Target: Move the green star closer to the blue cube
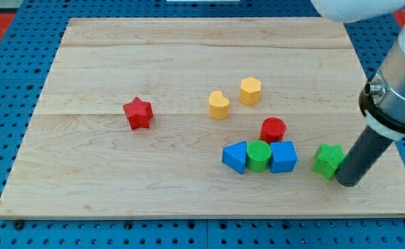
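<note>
The green star (327, 160) lies on the wooden board at the view's lower right. The blue cube (283, 157) sits a short way to its left, with a small gap between them. My tip (348, 182) rests on the board right beside the green star, at its lower right edge, touching or nearly touching it. The dark rod rises from there up and to the right.
A green cylinder (259, 155) and a blue triangular block (236, 157) sit in a row left of the blue cube. A red cylinder (273, 129) is just above the cube. A yellow heart (218, 105), a yellow hexagon (251, 90) and a red star (138, 113) lie further up and left. The board's right edge (396, 166) is close to my tip.
</note>
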You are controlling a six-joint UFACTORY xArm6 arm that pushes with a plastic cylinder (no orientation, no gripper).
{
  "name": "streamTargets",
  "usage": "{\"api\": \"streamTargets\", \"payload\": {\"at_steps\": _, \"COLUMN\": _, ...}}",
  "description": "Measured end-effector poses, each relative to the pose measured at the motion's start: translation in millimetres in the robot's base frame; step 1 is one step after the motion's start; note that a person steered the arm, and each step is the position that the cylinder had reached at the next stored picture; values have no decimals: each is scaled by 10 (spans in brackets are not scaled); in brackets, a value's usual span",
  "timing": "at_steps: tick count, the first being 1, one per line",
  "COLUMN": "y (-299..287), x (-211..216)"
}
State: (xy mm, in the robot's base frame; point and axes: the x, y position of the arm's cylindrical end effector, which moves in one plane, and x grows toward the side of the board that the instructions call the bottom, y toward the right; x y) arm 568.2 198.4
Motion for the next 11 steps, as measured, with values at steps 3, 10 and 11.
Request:
{"api": "streamTargets", "payload": {"at_steps": 3, "y": 0, "x": -234}}
{"api": "streamTargets", "payload": {"at_steps": 10, "y": -265, "x": -614}}
{"api": "streamTargets", "payload": {"at_steps": 11, "y": -259, "x": -614}}
